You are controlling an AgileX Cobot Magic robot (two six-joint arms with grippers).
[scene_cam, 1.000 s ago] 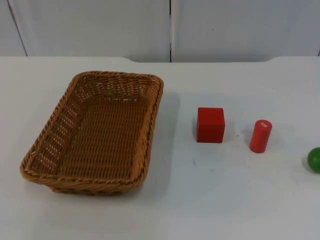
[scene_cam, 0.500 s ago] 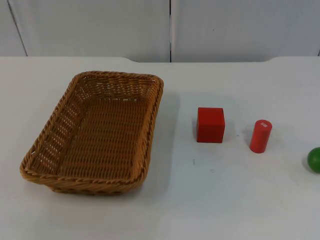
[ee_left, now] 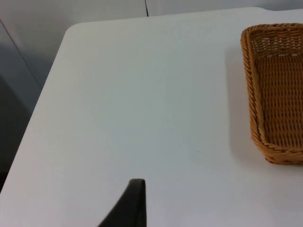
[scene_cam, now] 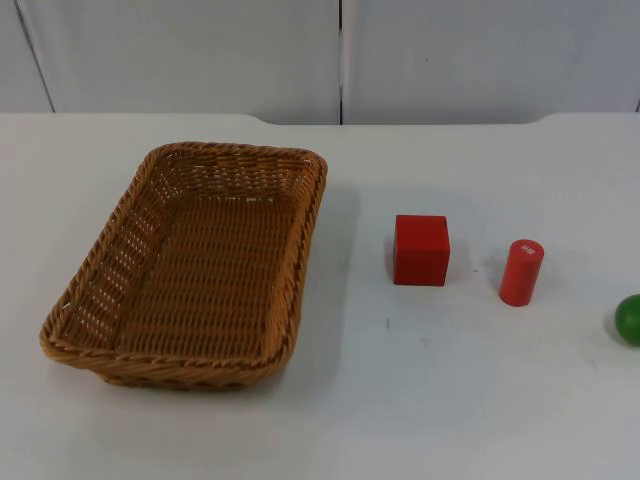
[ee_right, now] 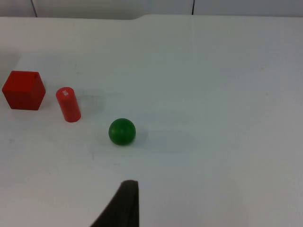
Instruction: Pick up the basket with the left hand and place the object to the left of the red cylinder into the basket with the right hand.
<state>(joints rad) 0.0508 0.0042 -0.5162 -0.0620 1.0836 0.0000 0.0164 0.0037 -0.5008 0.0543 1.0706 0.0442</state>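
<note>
A brown wicker basket (scene_cam: 303,260) lies empty on the left half of the white table. To its right stands a red cube (scene_cam: 421,250), and right of the cube an upright red cylinder (scene_cam: 521,272). My left gripper (ee_left: 134,204) hangs over bare table, well away from the basket (ee_left: 253,85) on its outer left side. My right gripper (ee_right: 124,204) waits above the table, short of a green ball (ee_right: 122,131), with the red cylinder (ee_right: 68,104) and red cube (ee_right: 23,90) farther off. Neither gripper touches anything.
The green ball (scene_cam: 630,320) sits at the right edge of the top view, right of the cylinder. A grey partition wall (scene_cam: 340,55) closes the far side of the table. The left table edge (ee_left: 45,90) runs near my left gripper.
</note>
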